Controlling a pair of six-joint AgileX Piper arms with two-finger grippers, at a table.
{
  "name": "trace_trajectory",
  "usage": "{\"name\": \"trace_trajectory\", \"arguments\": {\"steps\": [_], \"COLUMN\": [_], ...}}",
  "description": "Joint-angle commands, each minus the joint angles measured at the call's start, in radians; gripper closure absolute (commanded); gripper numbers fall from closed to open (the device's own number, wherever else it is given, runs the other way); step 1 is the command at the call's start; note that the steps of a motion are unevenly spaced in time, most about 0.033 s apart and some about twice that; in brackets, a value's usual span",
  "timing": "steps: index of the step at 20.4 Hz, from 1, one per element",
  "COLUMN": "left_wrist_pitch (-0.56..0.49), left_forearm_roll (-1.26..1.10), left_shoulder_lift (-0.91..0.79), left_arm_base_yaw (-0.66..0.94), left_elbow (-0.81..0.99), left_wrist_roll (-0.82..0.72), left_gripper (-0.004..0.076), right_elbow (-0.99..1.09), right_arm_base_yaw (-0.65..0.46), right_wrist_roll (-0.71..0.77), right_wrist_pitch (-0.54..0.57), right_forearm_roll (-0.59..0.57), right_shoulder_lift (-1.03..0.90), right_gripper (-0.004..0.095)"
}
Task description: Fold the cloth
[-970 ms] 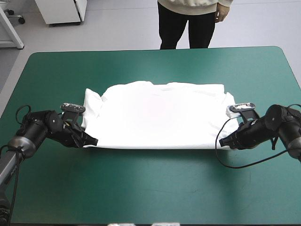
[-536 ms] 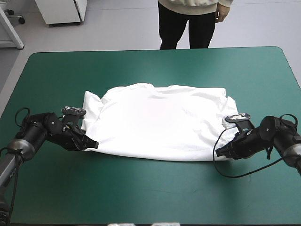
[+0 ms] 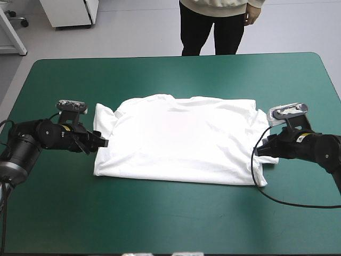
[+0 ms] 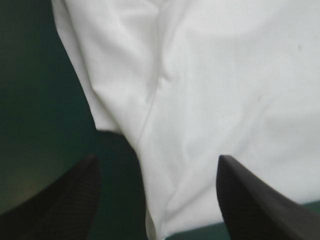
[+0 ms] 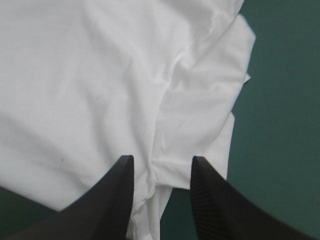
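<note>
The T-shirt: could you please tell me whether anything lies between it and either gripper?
Nothing visible does. The T-shirt lies flat on the table. The left gripper and the right gripper are open at its two side edges, and each wrist view shows cloth between the fingers.

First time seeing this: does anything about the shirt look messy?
Slightly. The T-shirt lies folded but not square: its near edge slants toward the right, and the fabric is bunched and crumpled at both side ends.

The teal-green table (image 3: 170,213) carries the white T-shirt (image 3: 181,140), lying flat.
</note>
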Motion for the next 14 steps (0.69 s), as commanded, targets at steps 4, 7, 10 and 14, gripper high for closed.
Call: {"name": "trace_trajectory", "arguments": {"steps": [4, 7, 10, 14], "left_wrist_pitch": [-0.059, -0.061, -0.061, -0.048], "left_forearm_roll": [-0.02, -0.057, -0.062, -0.062], "left_shoulder_lift": [0.04, 0.066, 0.068, 0.068], "left_arm_base_yaw": [-0.002, -0.002, -0.002, -0.002], "left_elbow": [-0.159, -0.171, -0.171, -0.171], "left_wrist_roll": [-0.031, -0.026, -0.021, -0.019], "left_gripper": [0.023, 0.023, 0.023, 0.0231], "right_elbow": [-0.133, -0.133, -0.133, -0.129], "right_arm_base_yaw": [-0.075, -0.16, -0.174, -0.172], "right_wrist_roll": [0.079, 0.066, 0.058, 0.043], "right_wrist_pitch": [0.007, 0.015, 0.016, 0.015], "right_forearm_roll": [-0.035, -0.028, -0.02, -0.015], "right_shoulder_lift": [0.03, 0.156, 0.293, 0.437], "right_gripper": [0.0537, 0.0486, 0.0476, 0.0492]}}
